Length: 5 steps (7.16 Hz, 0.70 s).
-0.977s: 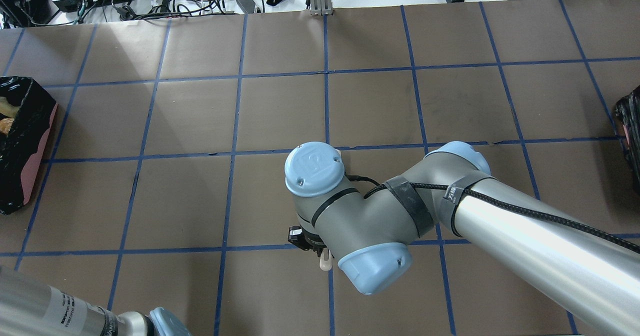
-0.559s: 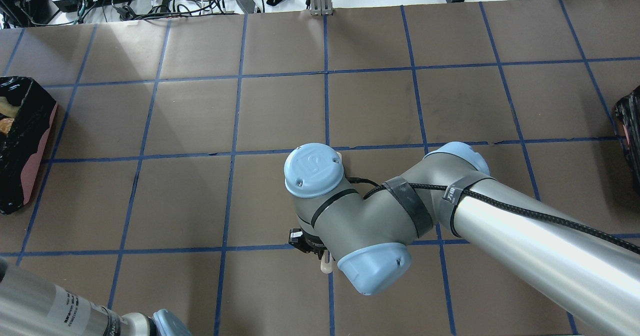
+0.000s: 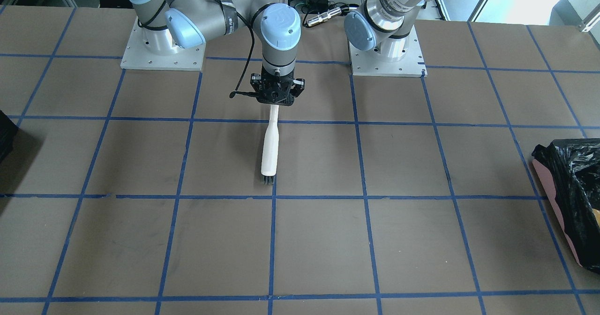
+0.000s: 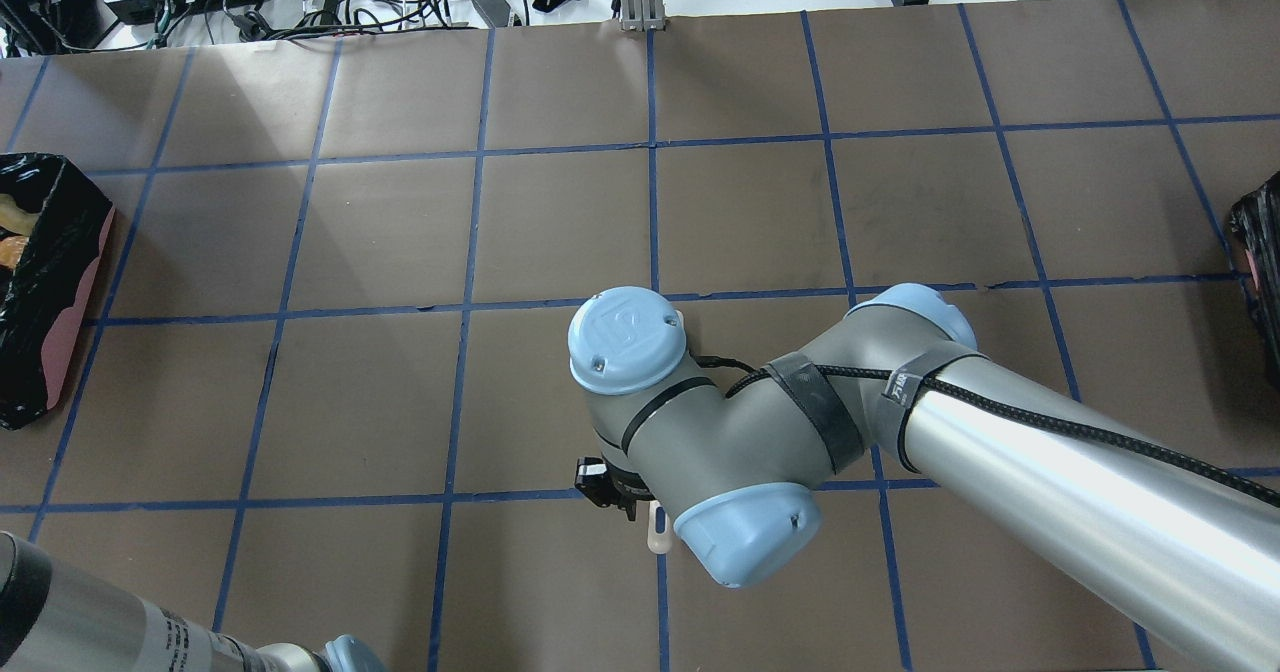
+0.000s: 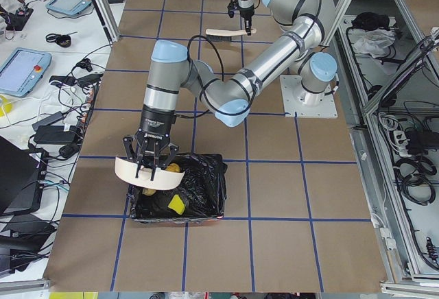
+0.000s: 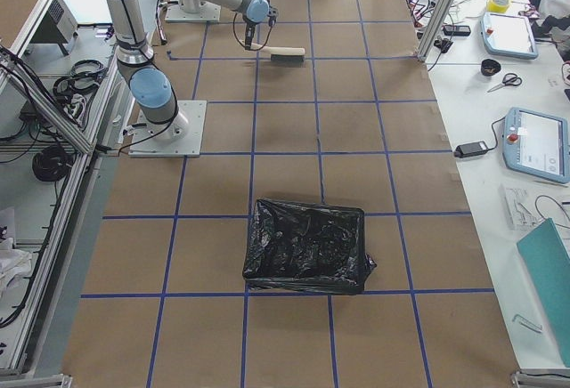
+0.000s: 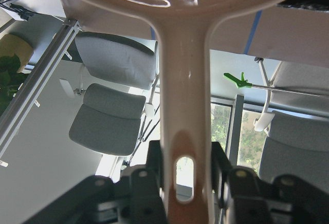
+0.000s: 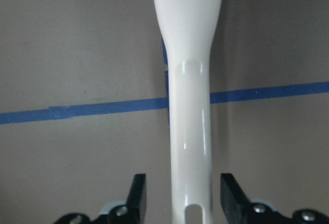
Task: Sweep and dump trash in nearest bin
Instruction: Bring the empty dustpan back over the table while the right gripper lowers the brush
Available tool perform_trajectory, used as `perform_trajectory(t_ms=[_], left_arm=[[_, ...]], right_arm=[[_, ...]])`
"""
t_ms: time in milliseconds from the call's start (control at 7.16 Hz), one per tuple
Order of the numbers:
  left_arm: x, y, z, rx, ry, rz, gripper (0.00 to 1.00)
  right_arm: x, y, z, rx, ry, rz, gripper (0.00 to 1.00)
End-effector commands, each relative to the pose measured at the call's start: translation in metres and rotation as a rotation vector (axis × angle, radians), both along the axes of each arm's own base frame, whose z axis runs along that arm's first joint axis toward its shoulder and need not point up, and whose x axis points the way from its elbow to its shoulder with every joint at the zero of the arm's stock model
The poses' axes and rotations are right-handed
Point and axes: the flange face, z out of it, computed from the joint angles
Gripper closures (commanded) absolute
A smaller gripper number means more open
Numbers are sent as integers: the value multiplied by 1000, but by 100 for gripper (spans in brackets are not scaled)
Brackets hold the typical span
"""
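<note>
- Two yellow pieces of the trash show inside the bin. One is yellow-green and lies low on the bag. The other sits just under the dustpan's lip.
- From overhead, a pale yellow bit and an orange-brown bit peep out at the view's edge, both within the bag.
- That bin has pink walls and a crinkled, glossy black liner. It stands on the table at the end on my left.
- Over its corner hangs the cream-white dustpan, much smaller than the bin.
- My left claw is clamped on the dustpan's handle, with a finger pressed against each side.
- My right claw is well apart from all this, out in front of my base. Its fingers are spread to either side of the brush, with a gap on each side and touching nothing.
- The brush lies along the table, its white handle toward me and its dark bristles at the far end.
- A second black-lined bin stands at the table's other end.
</note>
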Motion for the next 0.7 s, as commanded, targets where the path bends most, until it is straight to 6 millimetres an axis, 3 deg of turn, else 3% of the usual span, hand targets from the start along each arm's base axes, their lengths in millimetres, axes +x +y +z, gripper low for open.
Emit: perform_trajectory(t_ms=[0,279,419,559], left_arm=[[-73,-6,1,-60,193,188,100],[-182,-20,1,-139,359,333,100],[-237,-22,-3,-174,413,424,100],[-281,-21,-12,-205,523,509,100]], right_arm=[[0,-1,0,-3,1,3,16],[-2,-8,12,-31,-5,26,14],[-6,-11,33,-69,-29,81,13],[-15,-20,59,-145,-19,117,5]])
